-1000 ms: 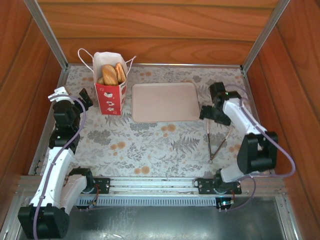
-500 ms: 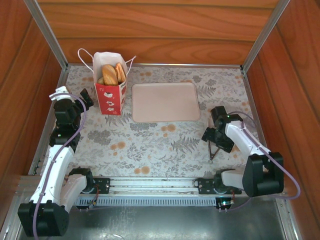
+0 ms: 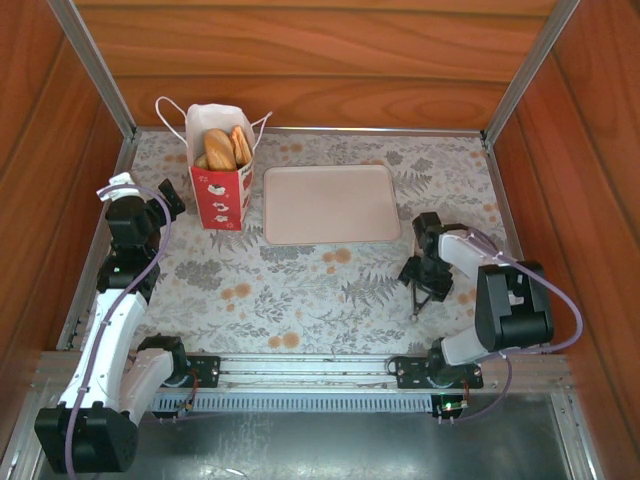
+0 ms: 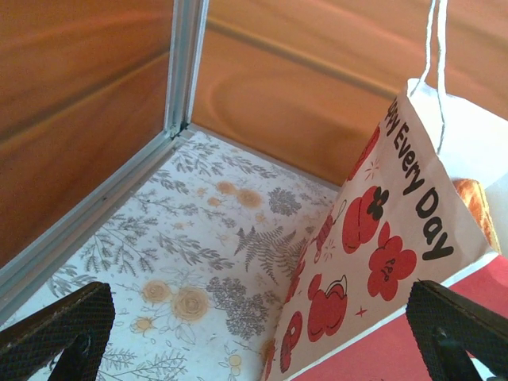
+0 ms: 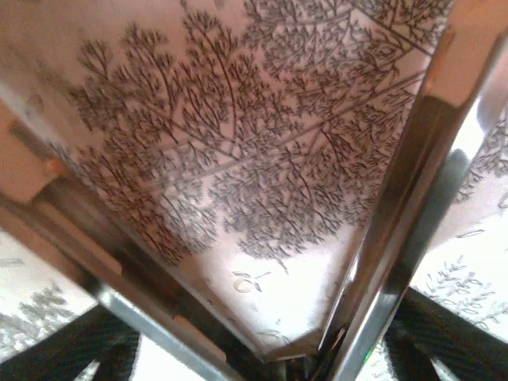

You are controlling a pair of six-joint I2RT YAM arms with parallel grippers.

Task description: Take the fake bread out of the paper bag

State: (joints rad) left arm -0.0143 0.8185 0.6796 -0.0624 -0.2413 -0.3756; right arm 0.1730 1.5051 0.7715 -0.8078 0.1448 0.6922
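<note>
1. Two hands: the left hand (image 3: 168, 197) sits just left of the paper bag (image 3: 222, 195), jaws wide open, holding nothing.
2. The right hand (image 3: 425, 275) is low over the metal tongs (image 3: 417, 305) on the surface (image 3: 300, 290). The tong arms lie between its fingers (image 5: 67, 353); I can't tell if they're clamped.
3. The bread (image 3: 219, 148) sits in the bag's open top. The bag stands upright at far left, just beside the pink tray (image 3: 330, 204).

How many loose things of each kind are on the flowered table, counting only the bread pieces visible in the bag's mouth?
White-and-red paper bag: 1
Golden-brown toy bread pieces visible in it: 3
Pale pink rectangular tray: 1
Metal V-shaped tongs: 1
Total: 6
</note>
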